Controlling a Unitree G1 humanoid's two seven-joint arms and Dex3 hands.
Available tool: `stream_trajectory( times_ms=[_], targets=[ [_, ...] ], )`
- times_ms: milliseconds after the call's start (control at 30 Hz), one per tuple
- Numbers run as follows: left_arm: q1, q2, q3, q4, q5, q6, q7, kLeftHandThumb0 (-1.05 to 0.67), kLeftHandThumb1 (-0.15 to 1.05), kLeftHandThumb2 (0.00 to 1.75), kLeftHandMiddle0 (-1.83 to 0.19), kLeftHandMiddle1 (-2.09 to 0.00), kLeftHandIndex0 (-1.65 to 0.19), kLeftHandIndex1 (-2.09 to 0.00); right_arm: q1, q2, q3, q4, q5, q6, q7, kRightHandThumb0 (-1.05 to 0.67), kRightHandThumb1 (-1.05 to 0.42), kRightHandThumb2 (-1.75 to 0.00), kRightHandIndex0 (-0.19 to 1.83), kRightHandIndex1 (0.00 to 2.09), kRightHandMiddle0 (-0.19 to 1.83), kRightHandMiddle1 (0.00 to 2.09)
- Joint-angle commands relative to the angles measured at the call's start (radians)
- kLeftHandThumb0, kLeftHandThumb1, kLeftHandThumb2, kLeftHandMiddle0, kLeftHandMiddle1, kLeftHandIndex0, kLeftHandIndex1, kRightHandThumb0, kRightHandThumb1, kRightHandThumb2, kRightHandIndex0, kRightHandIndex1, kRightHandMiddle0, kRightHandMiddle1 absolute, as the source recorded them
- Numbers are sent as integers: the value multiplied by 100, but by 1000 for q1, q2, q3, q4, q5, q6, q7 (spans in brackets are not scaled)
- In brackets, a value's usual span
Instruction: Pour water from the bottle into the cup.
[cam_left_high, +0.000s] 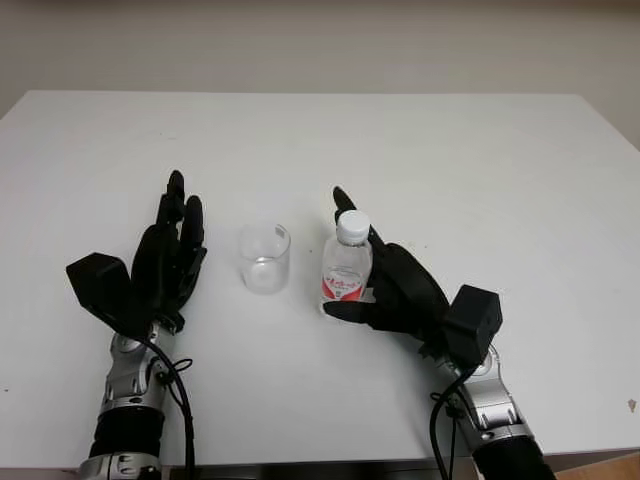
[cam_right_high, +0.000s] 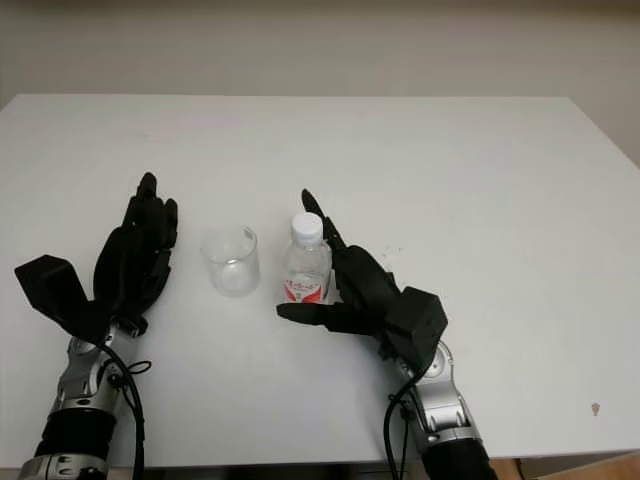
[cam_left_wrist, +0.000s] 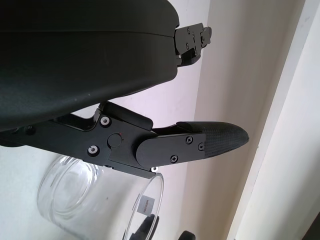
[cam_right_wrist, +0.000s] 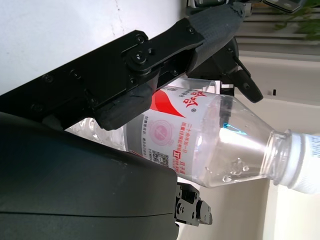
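A small clear water bottle (cam_left_high: 347, 268) with a white cap and red label stands upright on the white table (cam_left_high: 420, 150). My right hand (cam_left_high: 388, 282) is open around it: the thumb (cam_left_high: 345, 312) reaches across in front of its base, and the fingers (cam_left_high: 345, 203) stand straight behind the cap. In the right wrist view the bottle (cam_right_wrist: 200, 137) lies between thumb and palm. A clear empty cup (cam_left_high: 265, 258) stands just left of the bottle. My left hand (cam_left_high: 170, 252) is open to the left of the cup (cam_left_wrist: 95, 200), apart from it.
Bare white table stretches beyond the cup and bottle and out to both sides. Its front edge (cam_left_high: 320, 462) runs close below both wrists. A pale wall rises behind the far edge.
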Motion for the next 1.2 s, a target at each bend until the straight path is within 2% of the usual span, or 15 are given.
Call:
stream_trajectory(
  times_ms=[0, 133, 300, 367, 400, 433, 533, 633, 767, 933, 967, 1033, 1067, 1100, 1167],
  targets=[
    [-22, -1, 1, 5, -4, -17, -5, -72, 105, 49, 16, -5, 18, -5, -13, 15, -3, -9, 12, -1, -11, -98, -86, -5, -19, 0, -19, 0],
    [-20, -5, -1, 5, -4, -20, -3, -73, 105, 49, 16, -5, 18, -5, -5, 36, -7, -25, -8, 10, -71, -92, -86, -5, -15, 3, -14, 3],
    [-14, -10, 0, 1, -3, -21, 6, -73, 105, 47, 16, -6, 18, -5, 2, 50, 0, -47, -27, 31, -123, -77, -83, -5, 13, 20, 4, 19],
    [-12, -11, 0, 0, -2, -27, 5, -72, 105, 48, 16, -5, 18, -5, 4, 50, 2, -50, -30, 39, -128, -76, -81, -5, 12, 39, -13, 66],
    [-12, -12, 0, 2, -1, -31, 5, -72, 105, 48, 17, -5, 18, -5, 4, 49, 4, -52, -31, 43, -127, -75, -81, -5, 6, 54, -16, 76],
    [-11, -12, -1, 2, 1, -34, 6, -72, 105, 48, 17, -5, 18, -5, 5, 47, 5, -52, -32, 44, -125, -74, -81, -5, -3, 80, -18, 92],
    [-10, -13, -3, 0, 7, -36, 14, -73, 105, 48, 17, -5, 17, -6, 8, 45, 9, -56, -41, 52, -126, -72, -80, -5, -14, 120, -19, 116],
    [-10, -17, -2, -1, 4, -36, 20, -72, 105, 47, 17, -5, 17, -6, 8, 40, 13, -57, -57, 57, -127, -71, -80, -5, -9, 153, -19, 147],
    [-10, -18, -2, 0, 5, -44, 22, -71, 105, 47, 18, -5, 18, -5, 4, 32, 16, -57, -55, 53, -113, -65, -80, -5, 5, 175, -17, 176],
    [-10, -19, -3, -4, 7, -45, 34, -72, 105, 47, 17, -5, 18, -5, -9, 10, 25, -48, -53, 49, -74, -62, -81, -5, 14, 190, -4, 190],
    [-11, -20, -3, -7, 5, -42, 35, -72, 105, 46, 17, -5, 18, -5, -14, 4, 29, -43, -59, 42, -67, -61, -82, -6, 20, 197, 1, 193],
    [-13, -21, -3, -7, 4, -41, 37, -73, 105, 45, 17, -6, 17, -6, -20, -8, 40, -35, -96, 17, -76, -57, -87, -6, 45, 205, 22, 202],
    [-14, -20, -3, -6, 6, -44, 37, -72, 105, 45, 16, -6, 17, -6, -20, -9, 44, -33, -114, 6, -88, -55, -90, -7, 59, 207, 33, 206],
    [-14, -19, -3, -6, 6, -46, 36, -72, 105, 46, 16, -6, 17, -6, -21, -11, 49, -33, -134, 2, -102, -53, -95, -7, 82, 208, 53, 208],
    [-15, -16, -2, -4, 7, -48, 34, -72, 105, 46, 16, -6, 17, -6, -22, -12, 55, -35, -159, -1, -121, -50, -101, -9, 109, 209, 73, 209]
  ],
)
